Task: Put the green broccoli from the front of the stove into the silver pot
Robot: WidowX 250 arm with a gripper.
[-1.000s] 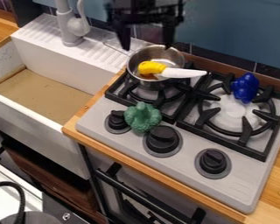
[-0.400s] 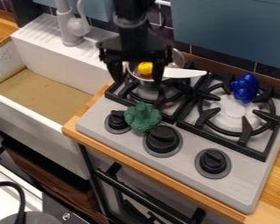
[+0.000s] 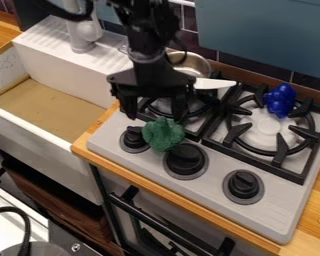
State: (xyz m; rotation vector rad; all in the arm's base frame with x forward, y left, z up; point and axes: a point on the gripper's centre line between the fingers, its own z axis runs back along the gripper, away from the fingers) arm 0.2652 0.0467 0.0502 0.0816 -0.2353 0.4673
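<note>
Lowered toward the bumpy green broccoli (image 3: 163, 134), the black gripper (image 3: 154, 115) has its rigid fingers spread wide.

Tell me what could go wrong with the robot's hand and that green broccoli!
The black two-finger hand hangs open over the bumpy green toy broccoli. Round black knobs sit close on both sides, so a finger might bump one. The lumpy broccoli might slip or roll. The white blade sticks out past the round silver pot, so the arm could knock it.
</note>
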